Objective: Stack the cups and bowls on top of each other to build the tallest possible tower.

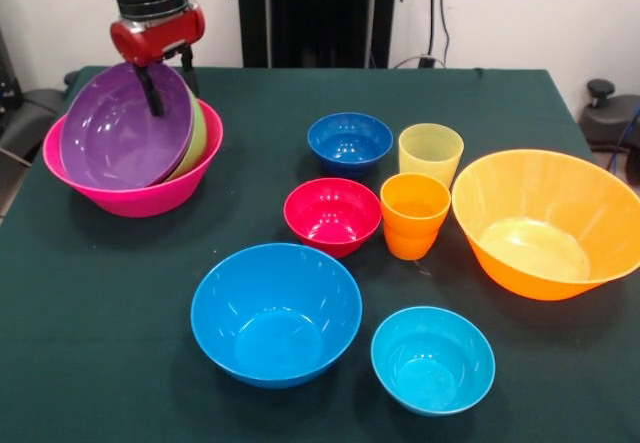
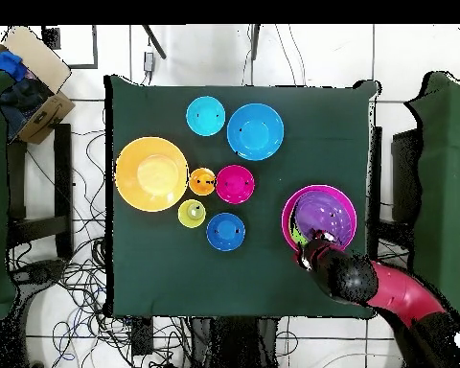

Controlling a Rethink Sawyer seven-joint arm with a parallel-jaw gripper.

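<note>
My gripper is open at the far rim of the purple bowl, one finger inside it and one behind. The purple bowl leans tilted on the lime green bowl inside the large pink bowl at the table's left. In the overhead view the gripper is at the pink bowl's lower edge. The sky blue bowl, cyan bowl, red bowl, dark blue bowl, yellow cup, orange cup and large orange bowl stand apart on the table.
The dark green table carries everything. The orange cup touches or nearly touches the red bowl and the large orange bowl. A cardboard box sits off the table, and cables lie on the floor around it.
</note>
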